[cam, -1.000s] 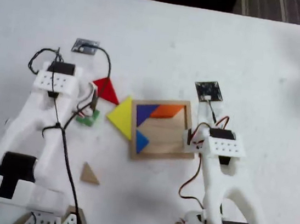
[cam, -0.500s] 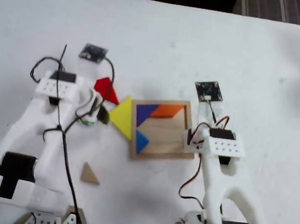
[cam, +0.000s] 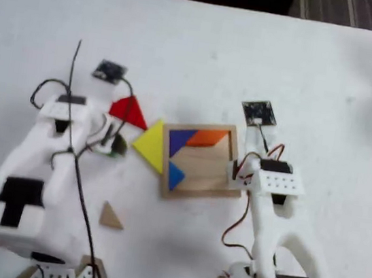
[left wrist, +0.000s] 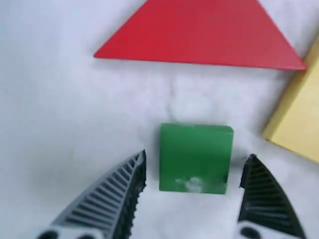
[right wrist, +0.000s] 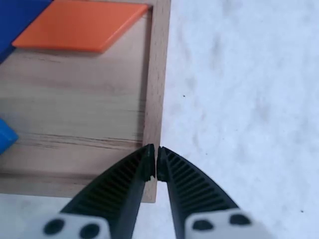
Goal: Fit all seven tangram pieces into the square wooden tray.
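Wooden tray [cam: 200,190]: partly filled; your right tool [right wrist: 154,152], jaws together, is resting at its rim, so any nudge is risking a shifted tray.
Yellow triangle [cam: 149,144]: lying on the worktop [cam: 317,81] against the tray's outer edge, just beside the green square; a wide jaw is risking catching it.
Red triangle [cam: 128,111]: lying near the square; overshooting is risking shoving it.
Green square [left wrist: 195,144]: sitting flat and ungripped between the parted jaws of your left tool [left wrist: 195,159]; closing off-centre is risking a twist or squirt-out.
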Robot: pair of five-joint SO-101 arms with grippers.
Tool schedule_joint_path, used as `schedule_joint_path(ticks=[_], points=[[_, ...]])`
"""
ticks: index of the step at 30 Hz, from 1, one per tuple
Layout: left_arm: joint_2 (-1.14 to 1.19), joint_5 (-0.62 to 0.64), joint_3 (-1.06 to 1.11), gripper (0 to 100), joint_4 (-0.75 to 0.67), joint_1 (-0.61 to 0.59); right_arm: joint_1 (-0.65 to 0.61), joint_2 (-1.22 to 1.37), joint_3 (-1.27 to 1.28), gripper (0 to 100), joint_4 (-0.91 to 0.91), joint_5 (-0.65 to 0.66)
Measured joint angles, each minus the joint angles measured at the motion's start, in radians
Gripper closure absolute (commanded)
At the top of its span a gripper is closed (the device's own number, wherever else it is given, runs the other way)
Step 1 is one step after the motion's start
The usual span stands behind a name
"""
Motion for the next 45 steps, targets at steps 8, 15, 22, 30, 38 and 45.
schedule_joint_path(ticks=[8,15,22,30,38,45], points=[[0.058,-0.003,-0.064,71,0.041,0.008,0.000,0.000,0.000,98.1,0.000,0.000],[0.064,-0.008,-0.064,90,0.044,0.032,0.000,0.000,0.000,98.1,0.000,0.000],[0.063,-0.086,-0.068,91,0.044,0.064,0.000,0.000,0.000,98.1,0.000,0.000],[0.063,-0.092,-0.092,91,0.089,0.064,0.000,0.000,0.000,98.1,0.000,0.000],[0.064,-0.098,-0.221,91,0.293,0.064,0.000,0.000,0.000,98.1,0.000,0.000],[0.064,-0.098,-0.255,91,0.353,0.064,0.000,0.000,0.000,98.1,0.000,0.000]])
